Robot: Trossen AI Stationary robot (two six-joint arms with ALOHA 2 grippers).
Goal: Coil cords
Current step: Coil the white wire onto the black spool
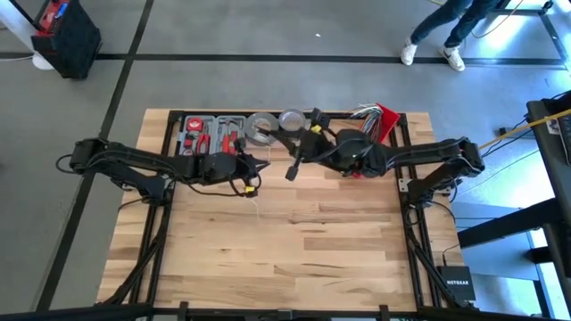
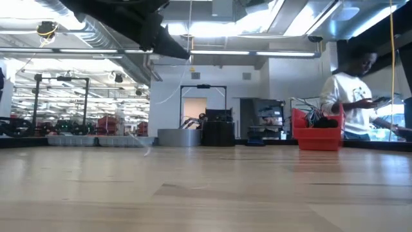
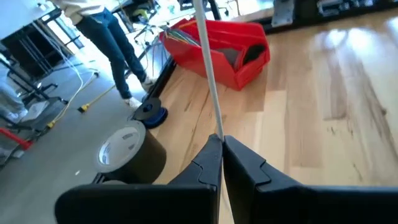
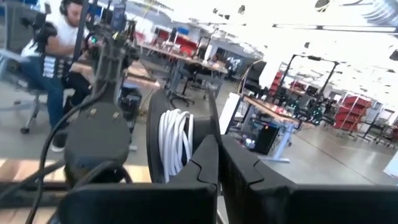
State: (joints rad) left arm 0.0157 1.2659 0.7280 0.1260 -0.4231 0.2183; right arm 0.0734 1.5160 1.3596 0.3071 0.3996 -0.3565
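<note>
White cord [image 3: 208, 68]: we risk it slipping, left gripper [image 3: 221, 142] clenched on it; right gripper [image 4: 217, 144] seemingly clamps a strand

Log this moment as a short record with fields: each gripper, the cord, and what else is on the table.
left gripper: jaws shut on the white cord, raised above the table's middle
right gripper: jaws shut on a white cord strand, raised near the table's far edge
white cord: one strand runs taut from the left gripper
red bin: far right corner, holds wires
tape rolls: far edge
tool case: far left, open
table: wooden
</note>
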